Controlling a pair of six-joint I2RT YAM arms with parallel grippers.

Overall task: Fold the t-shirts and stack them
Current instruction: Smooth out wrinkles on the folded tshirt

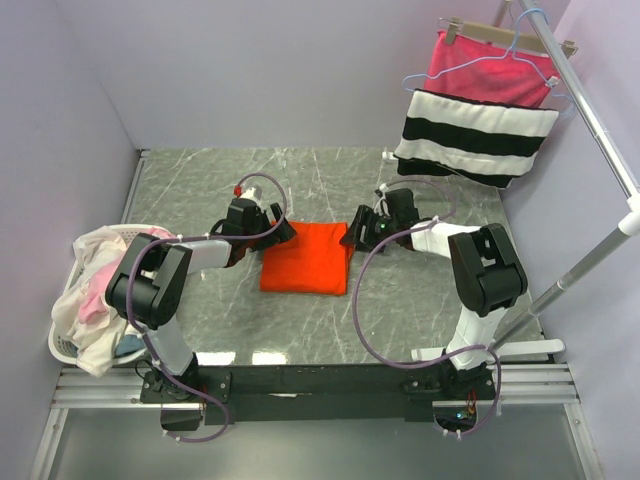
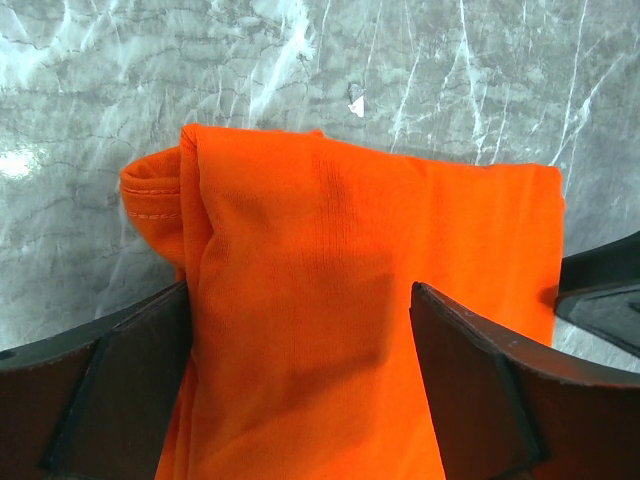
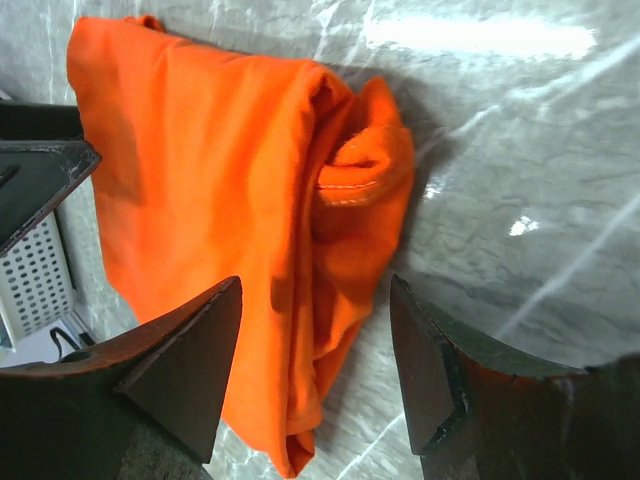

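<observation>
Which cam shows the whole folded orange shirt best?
Top external: the orange t-shirt shows nearly its whole folded outline. Left wrist crops its near end; right wrist shows it close but partly blocked.

From where I stand, the left arm [image 1: 160,280] rises from the near edge of the tabletop [image 1: 200,180] on the left side, bends at the elbow and reaches inward. The left gripper [image 1: 280,232] sits low near the middle, jaws spread wide. The right arm [image 1: 485,265] mirrors it from the near right side. The right gripper [image 1: 352,236] is just as low, and its dark wedge-shaped fingers [image 3: 190,380] are held apart. The two grippers face each other across a gap
</observation>
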